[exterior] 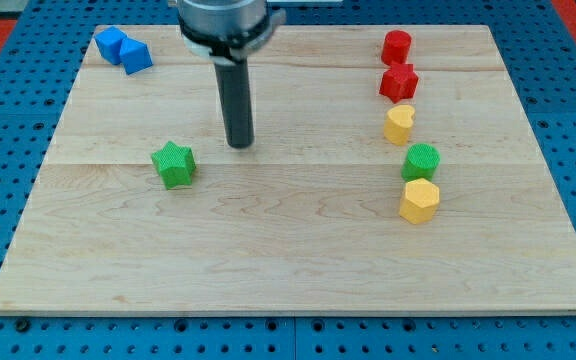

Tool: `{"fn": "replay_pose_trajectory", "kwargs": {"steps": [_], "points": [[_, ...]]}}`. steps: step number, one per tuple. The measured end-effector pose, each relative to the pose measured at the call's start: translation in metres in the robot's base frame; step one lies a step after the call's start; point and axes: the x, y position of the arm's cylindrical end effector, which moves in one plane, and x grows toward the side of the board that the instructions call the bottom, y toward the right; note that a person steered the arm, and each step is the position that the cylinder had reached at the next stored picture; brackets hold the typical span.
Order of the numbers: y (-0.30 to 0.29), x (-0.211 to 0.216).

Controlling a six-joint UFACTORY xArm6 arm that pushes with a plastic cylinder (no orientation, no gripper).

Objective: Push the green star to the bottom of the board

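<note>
The green star (174, 164) lies on the wooden board (288, 250), left of centre. My tip (239, 145) stands on the board to the star's right and a little toward the view's top, apart from it by a small gap. The rod rises straight up to the arm's head at the view's top.
Two blue blocks (123, 49) sit together at the top left. Down the right side run a red cylinder (396, 46), a red star (399, 82), a yellow heart (399, 124), a green cylinder (421, 161) and a yellow hexagon (419, 201).
</note>
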Motion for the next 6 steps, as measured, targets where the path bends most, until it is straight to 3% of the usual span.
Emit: {"fn": "replay_pose_trajectory", "kwargs": {"steps": [1, 2, 5, 6], "points": [[-0.069, -0.009], [-0.092, 0.021], [-0.031, 0.111], [0.025, 0.126]]}}
